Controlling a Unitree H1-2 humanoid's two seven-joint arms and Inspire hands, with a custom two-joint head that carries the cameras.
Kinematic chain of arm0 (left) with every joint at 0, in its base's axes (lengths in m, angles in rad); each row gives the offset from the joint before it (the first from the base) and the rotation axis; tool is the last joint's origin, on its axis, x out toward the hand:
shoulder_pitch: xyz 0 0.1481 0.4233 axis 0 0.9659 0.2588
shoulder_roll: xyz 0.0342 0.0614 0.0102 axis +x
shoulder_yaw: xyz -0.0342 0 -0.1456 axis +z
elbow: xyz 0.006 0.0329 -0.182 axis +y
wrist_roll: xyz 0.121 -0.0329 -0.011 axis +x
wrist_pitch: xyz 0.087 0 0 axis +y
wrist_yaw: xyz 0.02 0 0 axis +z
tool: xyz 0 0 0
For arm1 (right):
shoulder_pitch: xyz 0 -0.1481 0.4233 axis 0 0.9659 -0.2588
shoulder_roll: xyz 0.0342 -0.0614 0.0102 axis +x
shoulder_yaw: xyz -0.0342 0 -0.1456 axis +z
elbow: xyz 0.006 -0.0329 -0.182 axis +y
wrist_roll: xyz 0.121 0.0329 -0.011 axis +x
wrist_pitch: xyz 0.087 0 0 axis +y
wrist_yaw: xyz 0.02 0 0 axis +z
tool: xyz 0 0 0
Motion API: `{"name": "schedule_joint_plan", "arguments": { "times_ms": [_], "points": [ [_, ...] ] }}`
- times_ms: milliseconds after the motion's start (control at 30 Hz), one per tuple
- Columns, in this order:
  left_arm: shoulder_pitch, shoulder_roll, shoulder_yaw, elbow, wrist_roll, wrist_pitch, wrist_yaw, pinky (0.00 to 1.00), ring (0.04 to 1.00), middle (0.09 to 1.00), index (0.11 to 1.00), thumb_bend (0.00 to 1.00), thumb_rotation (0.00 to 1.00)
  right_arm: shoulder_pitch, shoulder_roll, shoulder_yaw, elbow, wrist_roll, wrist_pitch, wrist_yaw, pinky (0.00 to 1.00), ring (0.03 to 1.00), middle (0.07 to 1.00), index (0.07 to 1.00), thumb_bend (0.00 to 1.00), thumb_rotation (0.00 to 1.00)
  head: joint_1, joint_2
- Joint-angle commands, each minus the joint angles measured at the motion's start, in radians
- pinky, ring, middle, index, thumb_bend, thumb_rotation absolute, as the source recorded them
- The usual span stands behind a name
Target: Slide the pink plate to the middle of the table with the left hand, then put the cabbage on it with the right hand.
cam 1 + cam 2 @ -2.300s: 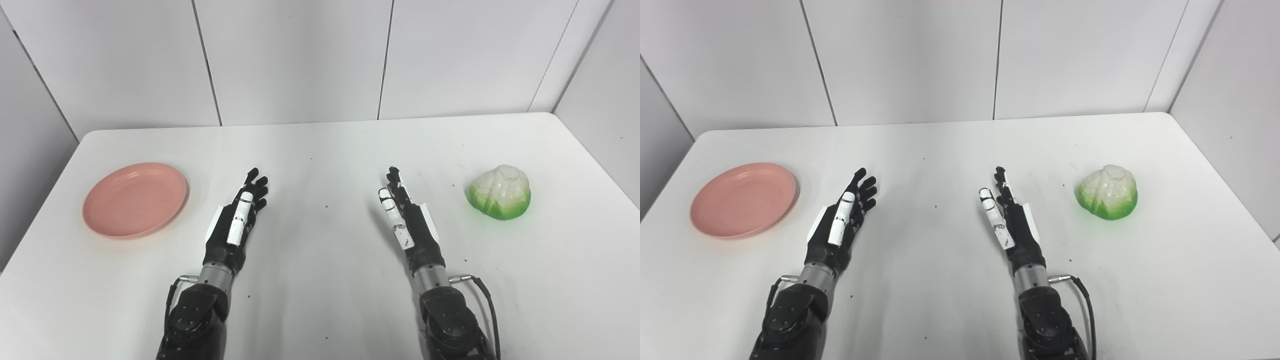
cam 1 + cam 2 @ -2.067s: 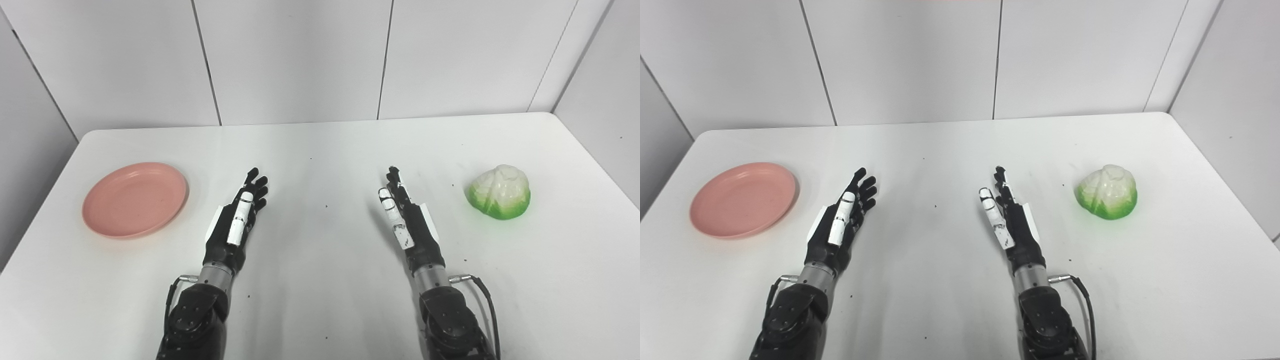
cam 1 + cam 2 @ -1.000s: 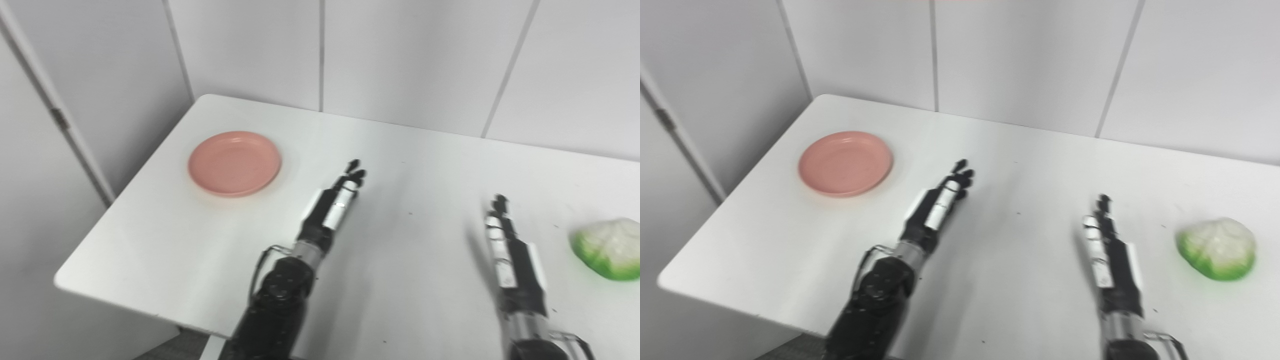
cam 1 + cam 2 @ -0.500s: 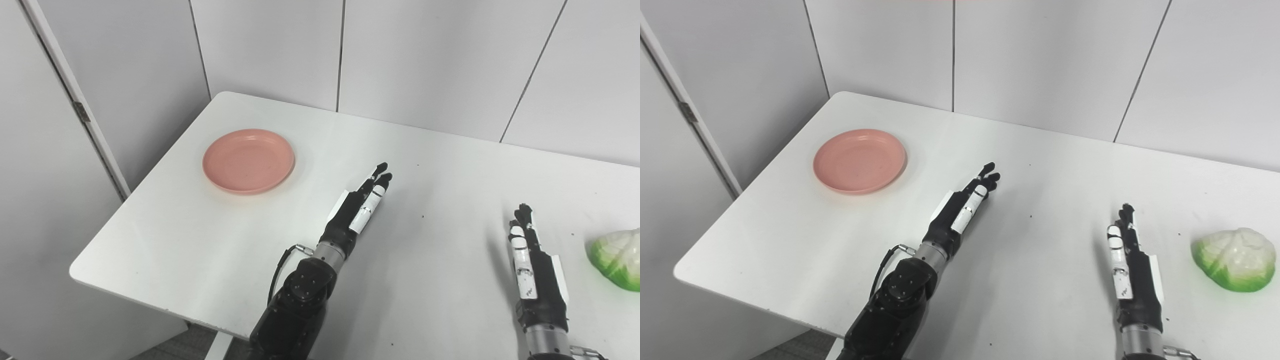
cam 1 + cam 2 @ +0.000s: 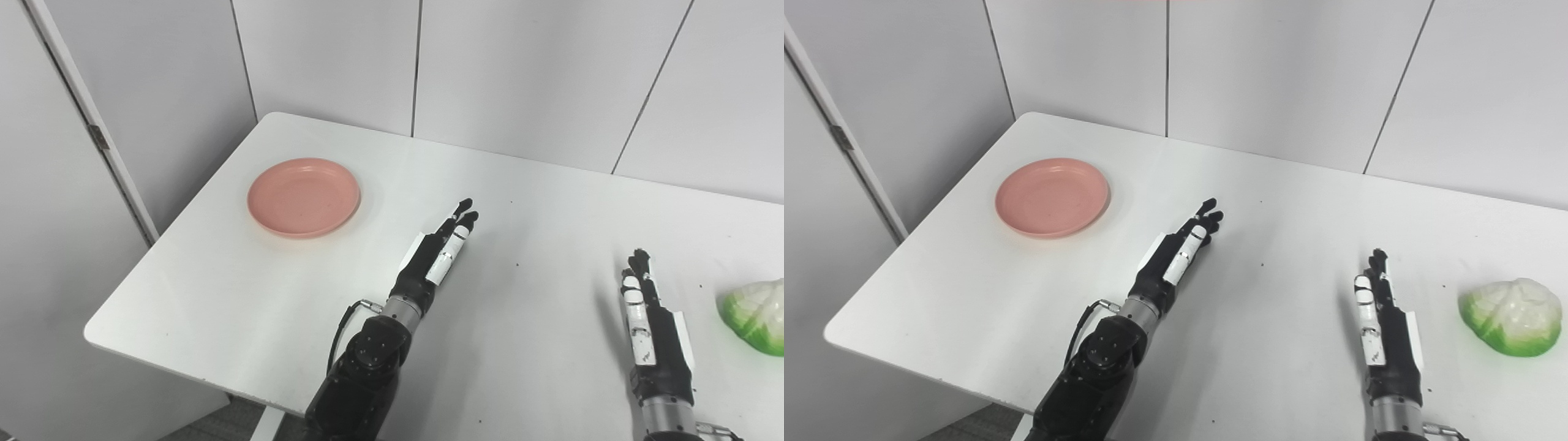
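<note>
Dead centre of the frame, the left hand point(image 5: 438, 254) hangs over the white table point(image 5: 245, 294), fingers stretched out straight and apart, holding nothing at all, its tips aimed toward the upper right. Its dark forearm runs down from there to the bottom edge, a thin cable looping off the wrist. Up and to the left of those fingertips, well apart from them, sits the pink plate point(image 5: 304, 196), flat on the tabletop near the left corner, round, shallow and bare inside. No contact between hand and plate; a clear stretch of white surface lies between the two. Over at the lower right of the frame, the right hand point(image 5: 650, 324) shows edge-on, fingers extended upward and spread a little, likewise gripping nothing, its wrist dropping out of the bottom edge. Just to the right of it, at the very right border of the left eye view, the cabbage point(image 5: 1511, 325) rests on the table, pale on top and bright green round the base; the right eye view catches it whole. Hand and cabbage are near each other but not touching. A few dark specks dot the tabletop between the two arms. Behind the table, grey wall panels fill the upper part of the frame.
</note>
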State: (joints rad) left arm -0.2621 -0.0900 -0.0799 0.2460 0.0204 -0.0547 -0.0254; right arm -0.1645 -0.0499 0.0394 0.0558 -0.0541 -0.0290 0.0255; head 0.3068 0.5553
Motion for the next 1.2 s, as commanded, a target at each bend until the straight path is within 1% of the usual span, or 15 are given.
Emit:
{"name": "schedule_joint_plan", "arguments": {
  "times_ms": [0, 167, 333, 433, 467, 533, 600, 733, 767, 867, 967, 1033, 1100, 1167],
  "points": [
    [0.005, -0.013, 0.0, -0.041, -0.021, 0.012, -0.011, 0.98, 0.951, 0.937, 0.941, 0.45, 1.0, -0.017, -0.002, 0.001, -0.013, -0.003, -0.016, 0.002, 1.0, 1.0, 1.0, 1.0, 0.15, 1.0, 0.002, 0.001],
    [0.013, -0.012, -0.007, -0.138, -0.043, 0.032, -0.025, 1.0, 0.968, 0.952, 0.959, 0.45, 1.0, -0.016, -0.005, 0.005, -0.017, -0.007, -0.017, 0.004, 0.99, 0.998, 1.0, 1.0, 0.12, 1.0, 0.005, 0.001],
    [0.021, -0.017, -0.013, -0.256, -0.05, 0.054, -0.029, 0.99, 0.965, 0.955, 0.958, 0.44, 1.0, -0.014, -0.005, 0.003, -0.018, -0.004, -0.019, 0.003, 0.97, 0.988, 1.0, 1.0, 0.13, 1.0, 0.006, 0.006],
    [0.025, -0.016, -0.026, -0.335, -0.033, 0.064, -0.025, 0.99, 0.968, 0.959, 0.955, 0.46, 1.0, -0.014, -0.011, 0.004, -0.02, -0.009, -0.009, 0.006, 0.96, 0.988, 1.0, 1.0, 0.13, 1.0, 0.011, 0.006],
    [0.024, -0.013, -0.029, -0.358, -0.03, 0.057, -0.026, 1.0, 0.972, 0.961, 0.956, 0.46, 1.0, -0.014, -0.013, 0.005, -0.02, -0.011, -0.007, 0.006, 0.96, 0.988, 1.0, 1.0, 0.13, 1.0, 0.011, 0.006],
    [0.022, -0.008, -0.03, -0.398, -0.031, 0.055, -0.027, 1.0, 0.97, 0.965, 0.959, 0.48, 1.0, -0.015, -0.015, 0.004, -0.018, -0.008, -0.01, 0.008, 0.97, 0.993, 1.0, 1.0, 0.13, 1.0, 0.014, 0.006],
    [0.02, -0.009, -0.026, -0.435, -0.043, 0.069, -0.024, 1.0, 0.966, 0.961, 0.953, 0.49, 1.0, -0.015, -0.015, 0.003, -0.016, -0.004, -0.016, 0.007, 0.96, 0.991, 1.0, 1.0, 0.14, 1.0, 0.015, 0.007],
    [0.022, -0.019, -0.005, -0.516, -0.082, 0.11, -0.015, 0.99, 0.95, 0.948, 0.937, 0.48, 1.0, -0.016, -0.015, 0.002, -0.016, 0.002, -0.012, 0.009, 0.96, 0.988, 1.0, 1.0, 0.15, 1.0, 0.016, 0.009],
    [0.022, -0.021, -0.001, -0.533, -0.088, 0.117, -0.012, 0.98, 0.939, 0.939, 0.926, 0.47, 1.0, -0.016, -0.015, 0.002, -0.016, 0.002, -0.012, 0.009, 0.96, 0.987, 1.0, 1.0, 0.15, 1.0, 0.016, 0.009],
    [0.019, -0.022, 0.012, -0.59, -0.11, 0.123, -0.006, 0.97, 0.933, 0.932, 0.92, 0.45, 1.0, -0.015, -0.017, 0.002, -0.016, 0.007, -0.014, 0.012, 0.96, 0.988, 1.0, 1.0, 0.15, 1.0, 0.021, 0.009],
    [0.017, -0.022, 0.025, -0.632, -0.112, 0.131, 0.007, 0.96, 0.946, 0.935, 0.93, 0.44, 1.0, -0.015, -0.02, 0.002, -0.017, 0.01, -0.017, 0.015, 0.96, 0.989, 1.0, 1.0, 0.15, 1.0, 0.025, 0.009],
    [0.012, -0.023, 0.049, -0.659, -0.128, 0.145, 0.025, 0.95, 0.942, 0.935, 0.932, 0.43, 1.0, -0.014, -0.019, -0.001, -0.02, 0.018, -0.011, 0.016, 0.96, 0.988, 1.0, 1.0, 0.15, 1.0, 0.026, 0.01],
    [0.002, -0.023, 0.079, -0.678, -0.147, 0.167, 0.044, 0.97, 0.937, 0.934, 0.928, 0.44, 1.0, -0.014, -0.02, -0.002, -0.021, 0.024, -0.011, 0.019, 0.96, 0.988, 1.0, 1.0, 0.14, 1.0, 0.025, 0.011],
    [-0.01, -0.02, 0.109, -0.685, -0.157, 0.169, 0.06, 0.95, 0.932, 0.927, 0.918, 0.42, 1.0, -0.014, -0.022, 0.0, -0.022, 0.023, -0.011, 0.02, 0.96, 0.987, 1.0, 1.0, 0.14, 1.0, 0.028, 0.013]
  ]
}}
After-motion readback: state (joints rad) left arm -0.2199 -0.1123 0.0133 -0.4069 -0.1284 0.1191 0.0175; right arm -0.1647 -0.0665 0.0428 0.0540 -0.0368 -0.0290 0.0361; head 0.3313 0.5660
